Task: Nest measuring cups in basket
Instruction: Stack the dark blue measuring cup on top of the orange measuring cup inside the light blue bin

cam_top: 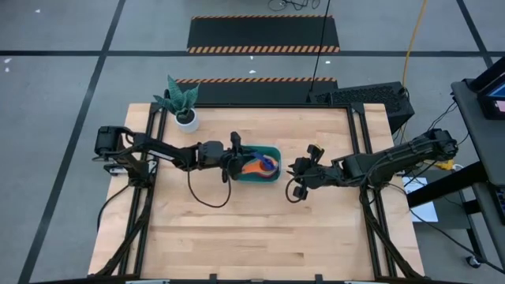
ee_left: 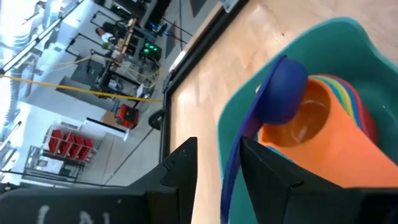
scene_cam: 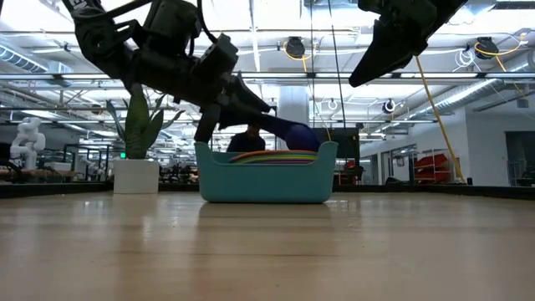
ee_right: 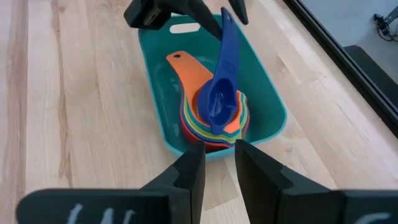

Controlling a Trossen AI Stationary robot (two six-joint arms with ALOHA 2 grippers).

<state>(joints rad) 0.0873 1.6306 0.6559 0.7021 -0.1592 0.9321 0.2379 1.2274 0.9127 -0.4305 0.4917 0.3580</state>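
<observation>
Plastic, so light, stiff, a little slippery: dark blue cup (ee_right: 219, 99) best taken by flat handle, now between fingers of left end effector (cam_top: 234, 155), bowl resting on nested cups (ee_right: 211, 127) in basket (ee_right: 261, 93) at centre of worktop (cam_top: 260, 229). Right end effector (cam_top: 301, 177) at 3 o'clock of basket, part-open, holding nothing.

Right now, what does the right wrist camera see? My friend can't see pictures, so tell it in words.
A dark blue measuring cup sits tilted in a nested stack of coloured measuring cups inside a teal basket on a wooden table. The left gripper is at the blue cup's raised handle. The right gripper hovers near the basket, holding nothing.
</observation>
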